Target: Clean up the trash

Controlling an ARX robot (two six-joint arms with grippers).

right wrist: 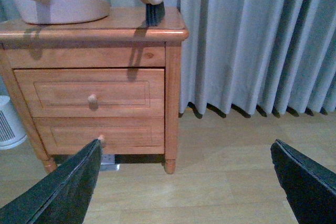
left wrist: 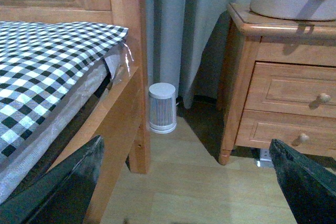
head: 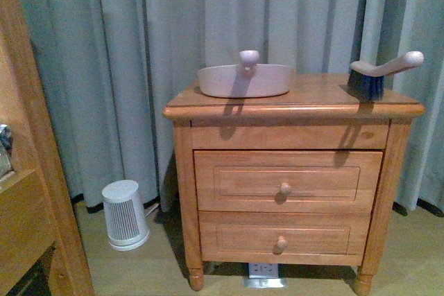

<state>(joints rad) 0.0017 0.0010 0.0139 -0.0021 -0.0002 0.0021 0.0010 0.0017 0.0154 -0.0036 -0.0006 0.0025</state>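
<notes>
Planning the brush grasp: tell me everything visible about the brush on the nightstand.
The brush has a pale, plastic-looking handle with a rounded knob end and dark bristles. It stands bristles-down at the right edge of the wooden nightstand top, handle slanting up to the right. Only the nightstand touches it; the dustpan sits apart, leftward.

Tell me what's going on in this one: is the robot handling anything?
Nothing is being handled. The left gripper and right gripper both hang low over the floor, short of the nightstand, fingers spread and empty. On the nightstand's top sit a pale dustpan and a brush, both untouched. A white ribbed cylinder stands on the floor beside the nightstand. No trash shows in any view, so the cleanup has not visibly started.
</notes>
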